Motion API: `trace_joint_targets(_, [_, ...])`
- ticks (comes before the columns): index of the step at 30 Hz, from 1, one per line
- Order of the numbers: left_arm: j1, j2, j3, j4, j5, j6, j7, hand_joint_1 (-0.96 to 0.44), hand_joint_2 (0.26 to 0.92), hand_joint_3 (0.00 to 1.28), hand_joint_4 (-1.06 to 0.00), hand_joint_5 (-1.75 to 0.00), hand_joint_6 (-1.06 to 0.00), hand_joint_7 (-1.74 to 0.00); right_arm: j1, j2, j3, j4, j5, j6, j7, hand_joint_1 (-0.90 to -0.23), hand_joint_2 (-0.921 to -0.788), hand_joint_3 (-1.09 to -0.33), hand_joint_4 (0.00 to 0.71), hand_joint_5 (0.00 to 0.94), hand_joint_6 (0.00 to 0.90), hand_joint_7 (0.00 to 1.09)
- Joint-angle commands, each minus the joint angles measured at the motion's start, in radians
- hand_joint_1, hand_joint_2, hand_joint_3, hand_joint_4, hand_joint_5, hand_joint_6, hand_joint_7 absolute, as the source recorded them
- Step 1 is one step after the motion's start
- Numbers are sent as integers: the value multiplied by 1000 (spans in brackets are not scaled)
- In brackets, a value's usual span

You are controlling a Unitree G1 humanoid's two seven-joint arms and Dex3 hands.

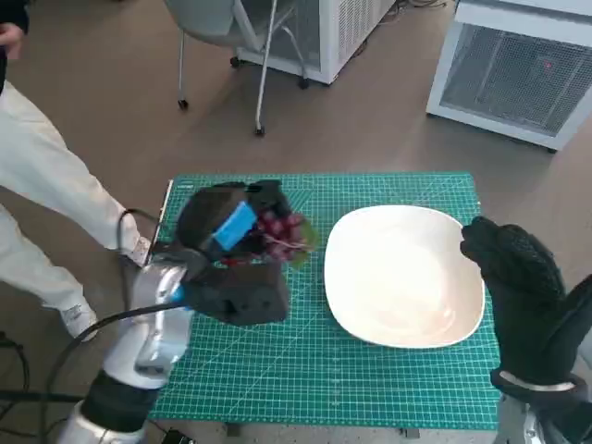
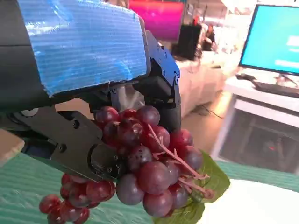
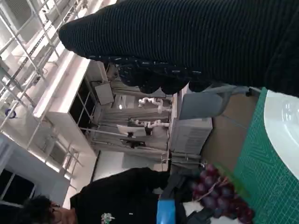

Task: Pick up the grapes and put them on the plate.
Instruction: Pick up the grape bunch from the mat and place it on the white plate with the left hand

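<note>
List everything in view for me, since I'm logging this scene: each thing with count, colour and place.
grapes: one bunch, dark red with a green leaf, held above the mat left of the plate
plate: one, white, on the mat's right half
mat: one, green, covering the table
chair: one, grey, beyond the table
cabinets: two, white, far side
person: one, pale trousers, at the left
left hand: black with blue tape, gripping the grapes
right hand: black glove, beside the plate's right edge
</note>
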Motion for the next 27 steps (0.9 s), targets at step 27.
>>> trace_joint_targets(27, [-310, -193, -166, 350, 5, -221, 25, 3, 919, 81, -646, -1254, -645, -1120, 85, 19, -16, -49, -10, -12, -45, -316, -921, -556, 545, 504, 305, 852])
